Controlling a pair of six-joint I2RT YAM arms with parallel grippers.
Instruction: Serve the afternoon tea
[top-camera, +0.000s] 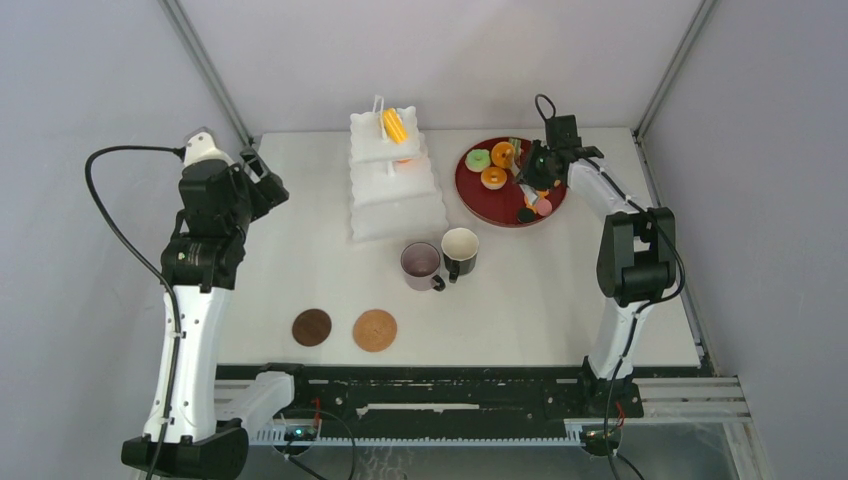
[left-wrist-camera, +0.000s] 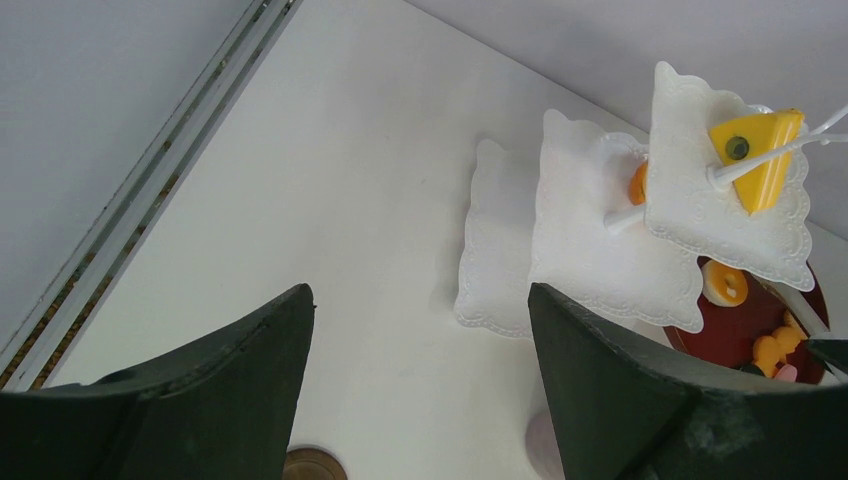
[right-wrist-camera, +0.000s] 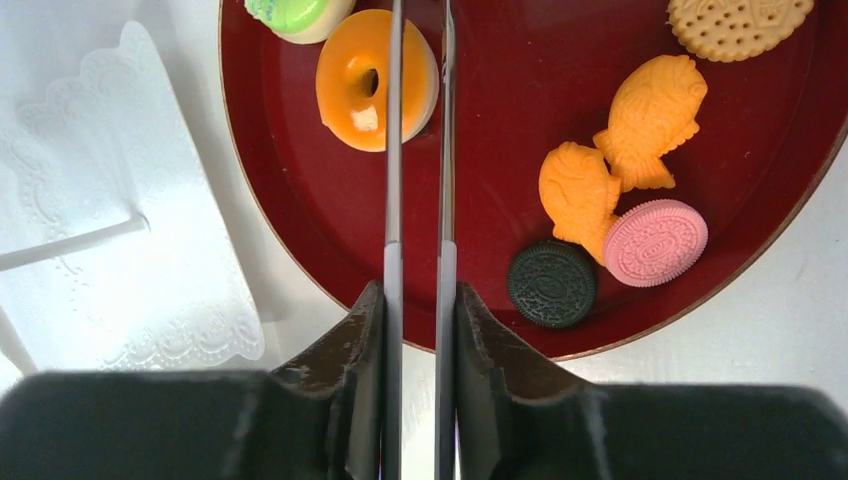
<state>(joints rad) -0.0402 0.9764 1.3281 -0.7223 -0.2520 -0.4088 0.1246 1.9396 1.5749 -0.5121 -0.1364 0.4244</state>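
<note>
The white three-tier stand (top-camera: 395, 190) (left-wrist-camera: 600, 230) stands at the table's back middle, with a yellow pastry (top-camera: 395, 125) (left-wrist-camera: 760, 155) on its top tier and an orange one (left-wrist-camera: 637, 184) below. My right gripper (right-wrist-camera: 420, 295) (top-camera: 535, 170) is shut on the long metal tongs (right-wrist-camera: 394, 200), whose arms pass over an orange doughnut (right-wrist-camera: 365, 80); their tips are out of view. A mauve mug (top-camera: 421, 262) and a black mug (top-camera: 459, 247) stand side by side mid-table. Two brown coasters (top-camera: 311, 327) (top-camera: 375, 330) lie near the front. My left gripper (left-wrist-camera: 420, 300) (top-camera: 262, 180) hangs open and empty at the left.
The dark red round tray (top-camera: 500, 205) (right-wrist-camera: 480, 220) sits right of the stand. On it lie a green pastry (right-wrist-camera: 300, 12), two orange fish shapes (right-wrist-camera: 580, 190), a pink biscuit (right-wrist-camera: 655, 242), a dark biscuit (right-wrist-camera: 552, 283) and a tan one (right-wrist-camera: 738, 22). Walls close the back and sides.
</note>
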